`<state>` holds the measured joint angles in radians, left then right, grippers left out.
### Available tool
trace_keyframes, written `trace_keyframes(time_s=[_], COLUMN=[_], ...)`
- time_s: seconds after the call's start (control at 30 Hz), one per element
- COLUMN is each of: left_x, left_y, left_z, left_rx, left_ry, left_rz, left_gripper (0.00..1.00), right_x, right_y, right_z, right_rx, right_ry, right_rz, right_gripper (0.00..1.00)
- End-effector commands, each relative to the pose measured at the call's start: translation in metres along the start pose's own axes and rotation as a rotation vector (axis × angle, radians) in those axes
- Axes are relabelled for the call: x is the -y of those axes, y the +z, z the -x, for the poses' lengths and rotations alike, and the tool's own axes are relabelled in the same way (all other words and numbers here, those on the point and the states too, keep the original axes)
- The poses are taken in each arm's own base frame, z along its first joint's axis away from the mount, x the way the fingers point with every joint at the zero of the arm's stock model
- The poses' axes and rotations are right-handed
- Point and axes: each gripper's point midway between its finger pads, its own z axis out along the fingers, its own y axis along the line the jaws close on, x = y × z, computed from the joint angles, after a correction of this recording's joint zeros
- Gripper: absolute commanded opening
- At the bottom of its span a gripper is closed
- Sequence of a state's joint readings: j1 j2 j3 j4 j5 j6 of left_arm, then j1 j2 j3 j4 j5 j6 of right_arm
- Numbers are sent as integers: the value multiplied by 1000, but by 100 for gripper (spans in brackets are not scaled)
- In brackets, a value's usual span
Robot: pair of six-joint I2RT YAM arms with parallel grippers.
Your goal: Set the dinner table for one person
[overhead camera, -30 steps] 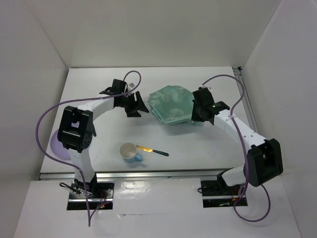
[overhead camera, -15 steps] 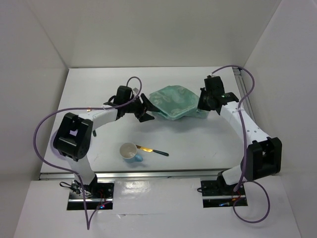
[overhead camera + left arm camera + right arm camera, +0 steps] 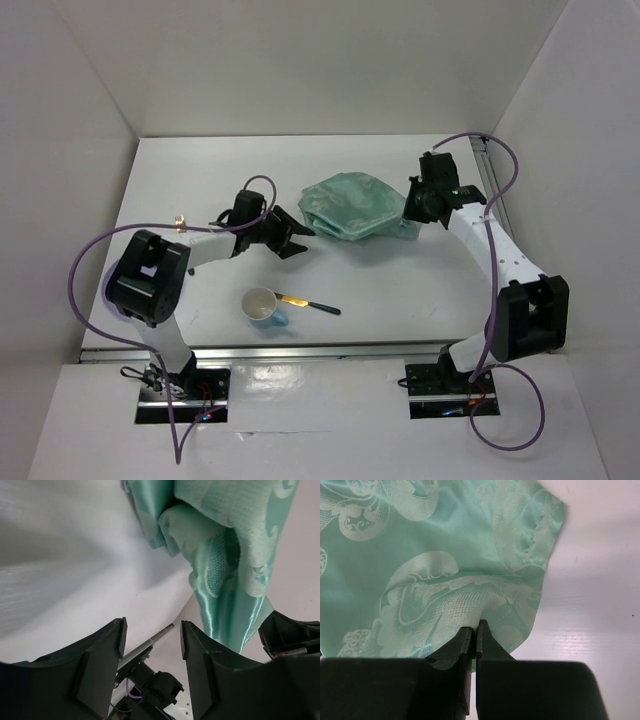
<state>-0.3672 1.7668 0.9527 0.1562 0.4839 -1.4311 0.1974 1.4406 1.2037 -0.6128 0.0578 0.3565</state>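
top external view: the big flat white desk (image 3: 200, 170) sits under everything, with its silver rail along the near edge by the arm bases. a bunched-up teal cloth placemat with pale swirls (image 3: 352, 207) lies on its far right part. the right tool (image 3: 415, 205) is squeezed tight on the mat's right edge, and the right wrist view shows cloth pinched in its jaws. the left tool (image 3: 290, 232) is spread wide and holds nothing, just beside the mat's left edge. a small white cup with a blue outside (image 3: 262, 306) and a gold knife with a black handle (image 3: 308, 303) wait near the front. i think the step is laying the mat out flat. next the left tool should pinch the loose left edge, then both pull gently apart.
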Motion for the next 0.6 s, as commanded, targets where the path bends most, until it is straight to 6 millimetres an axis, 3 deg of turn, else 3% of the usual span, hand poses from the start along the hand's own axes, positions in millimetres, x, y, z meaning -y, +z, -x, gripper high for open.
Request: trace_keyframes(time_s=[0.0, 0.2, 0.4, 0.47, 0.5, 0.57], left_x=[28, 41, 30, 39, 34, 45], left_y=[3, 16, 34, 40, 49, 50], left_z=[8, 11, 19, 26, 25, 28], left_rx=[27, -10, -15, -4, -14, -13], left_ry=[1, -55, -83, -100, -116, -126], left_rz=[-88, -152, -123, -139, -123, -152], left_gripper=[64, 72, 72, 71, 67, 55], right_x=[-8, -7, -3, -3, -3, -3], right_y=[-6, -8, -8, -8, -8, -8], right_z=[21, 25, 25, 25, 25, 25], right_rx=[54, 70, 64, 64, 64, 64], right_ry=[-9, -11, -14, -14, -14, -14], right_rz=[36, 45, 35, 35, 35, 35], right_gripper=[0, 0, 0, 0, 0, 0])
